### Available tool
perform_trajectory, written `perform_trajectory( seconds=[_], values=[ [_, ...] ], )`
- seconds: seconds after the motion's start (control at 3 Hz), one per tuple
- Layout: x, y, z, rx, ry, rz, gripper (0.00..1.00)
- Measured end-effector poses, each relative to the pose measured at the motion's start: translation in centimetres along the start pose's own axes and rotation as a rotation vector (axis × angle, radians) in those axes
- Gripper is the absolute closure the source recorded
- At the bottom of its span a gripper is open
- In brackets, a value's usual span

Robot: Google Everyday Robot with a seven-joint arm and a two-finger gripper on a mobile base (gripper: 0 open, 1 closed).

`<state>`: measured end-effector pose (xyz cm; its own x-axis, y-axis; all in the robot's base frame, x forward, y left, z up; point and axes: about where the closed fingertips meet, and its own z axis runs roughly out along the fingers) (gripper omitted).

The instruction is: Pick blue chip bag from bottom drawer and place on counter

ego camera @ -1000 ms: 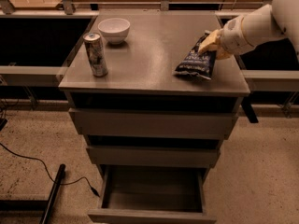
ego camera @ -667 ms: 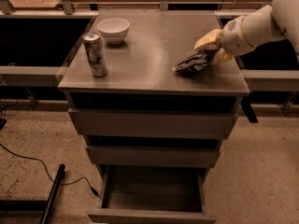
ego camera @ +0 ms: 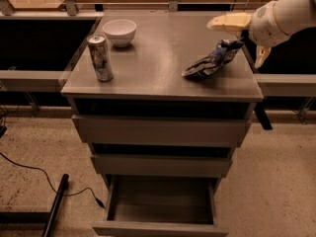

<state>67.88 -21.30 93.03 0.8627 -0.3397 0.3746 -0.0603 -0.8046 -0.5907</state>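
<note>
The blue chip bag (ego camera: 211,61) lies on the counter (ego camera: 163,53) near its right edge, its far end slightly raised. My gripper (ego camera: 237,41) hangs just above and to the right of the bag, with its jaws spread wide. One finger (ego camera: 227,21) points left over the counter and the other (ego camera: 260,56) points down past the counter's right edge. Neither finger grips the bag. The bottom drawer (ego camera: 160,201) is pulled out at the foot of the cabinet, and its interior shows nothing inside.
A silver patterned can (ego camera: 100,57) stands at the counter's left front, with a white bowl (ego camera: 119,32) behind it. The two upper drawers (ego camera: 160,130) stick out slightly. A black cable (ego camera: 44,177) and a dark bar (ego camera: 57,206) lie on the floor at the left.
The gripper has opened and let go of the blue chip bag, which now rests on the counter. The gripper has drawn back up and to the right.
</note>
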Motion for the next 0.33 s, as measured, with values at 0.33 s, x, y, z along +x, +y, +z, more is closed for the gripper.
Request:
perform_trajectory(
  seconds=[0.33],
  values=[
    [0.0,0.0,0.0,0.0,0.0,0.0,0.0]
  ],
)
